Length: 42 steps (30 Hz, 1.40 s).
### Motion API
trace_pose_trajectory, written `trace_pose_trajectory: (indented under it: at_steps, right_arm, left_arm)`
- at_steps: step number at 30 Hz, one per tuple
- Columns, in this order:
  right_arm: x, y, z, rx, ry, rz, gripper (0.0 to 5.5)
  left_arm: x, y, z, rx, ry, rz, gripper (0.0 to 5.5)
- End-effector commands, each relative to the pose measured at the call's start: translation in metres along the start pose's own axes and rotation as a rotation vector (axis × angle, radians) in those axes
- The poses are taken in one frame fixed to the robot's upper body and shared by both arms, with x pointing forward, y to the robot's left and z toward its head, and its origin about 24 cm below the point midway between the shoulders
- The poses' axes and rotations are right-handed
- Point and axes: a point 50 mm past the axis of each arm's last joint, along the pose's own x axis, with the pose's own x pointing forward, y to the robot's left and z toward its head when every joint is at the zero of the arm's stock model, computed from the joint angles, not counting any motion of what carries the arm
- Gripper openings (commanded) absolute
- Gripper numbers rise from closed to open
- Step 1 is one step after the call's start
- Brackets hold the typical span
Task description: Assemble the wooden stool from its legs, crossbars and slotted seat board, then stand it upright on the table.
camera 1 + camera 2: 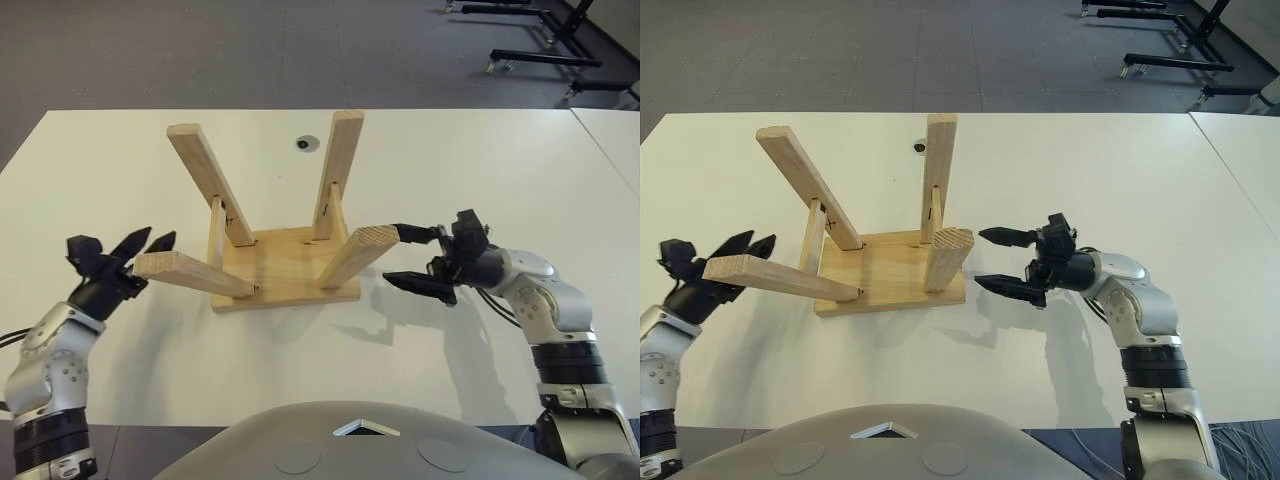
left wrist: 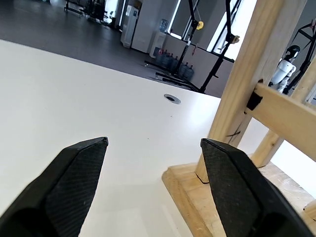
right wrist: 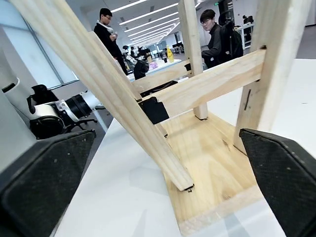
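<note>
The wooden stool lies upside down on the white table [image 1: 470, 160], its seat board [image 1: 285, 272] flat and several legs pointing up and outward. A crossbar [image 1: 216, 232] joins the two left legs. My left gripper [image 1: 160, 236] is open just behind the free end of the near left leg [image 1: 190, 273], with nothing between its fingers [image 2: 84, 168]. My right gripper [image 1: 391, 254] is open at the free end of the near right leg [image 1: 360, 255], both fingers below its tip. In the right wrist view the seat board [image 3: 207, 173] lies ahead between the pads [image 3: 276, 173].
A small round grommet [image 1: 303, 143] sits in the table behind the stool. A second table [image 1: 615, 130] adjoins at the right. Wheeled black frames [image 1: 540, 55] stand on the floor beyond. Bare tabletop lies on both sides of the stool.
</note>
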Motion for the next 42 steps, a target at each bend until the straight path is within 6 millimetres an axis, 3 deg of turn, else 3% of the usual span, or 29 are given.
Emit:
trace_pose_trajectory:
  at_steps: [1,3,6,8,10,13,17,19,26,29,35,42]
  right_arm:
    - [-0.020,0.004,-0.004,0.008,0.133,-0.029,5.37]
    - [-0.018,0.001,-0.001,-0.041,0.139,-0.015,5.37]
    - [-0.007,-0.004,0.006,-0.112,0.049,-0.057,5.37]
    - [-0.005,-0.005,0.000,-0.138,0.045,-0.182,5.37]
    - [-0.003,-0.005,-0.004,-0.196,0.056,-0.318,5.37]
    - [0.001,0.001,-0.006,-0.198,0.119,-0.390,5.37]
    - [0.002,0.012,-0.017,-0.117,0.310,-0.238,5.37]
    - [0.001,0.008,-0.016,-0.127,0.281,-0.258,5.37]
    - [0.004,0.005,-0.019,-0.221,0.343,-0.137,5.37]
    - [0.008,0.006,-0.025,-0.270,0.454,-0.056,5.37]
    - [0.031,-0.007,-0.019,-0.352,0.435,-0.033,5.37]
    - [0.042,-0.013,-0.018,-0.342,0.426,0.012,5.37]
  left_arm:
    - [0.000,0.003,0.008,0.004,-0.007,-0.009,3.45]
    - [0.000,0.000,0.007,0.033,0.038,-0.046,3.45]
    - [-0.006,-0.002,-0.022,0.207,0.393,-0.118,3.45]
    - [-0.008,-0.002,-0.028,0.286,0.489,-0.156,3.45]
    - [-0.007,-0.003,-0.021,0.315,0.476,-0.174,3.45]
    - [-0.006,-0.005,-0.009,0.377,0.444,-0.200,3.45]
    - [-0.004,-0.006,0.002,0.464,0.412,-0.222,3.45]
    - [-0.006,-0.010,0.001,0.507,0.443,-0.259,3.45]
    - [-0.010,-0.038,0.005,0.350,0.433,-0.463,3.45]
    - [-0.006,-0.047,0.003,0.308,0.464,-0.531,3.45]
    - [0.002,-0.062,-0.001,0.290,0.439,-0.594,3.45]
    - [0.001,-0.061,-0.019,0.296,0.488,-0.561,3.45]
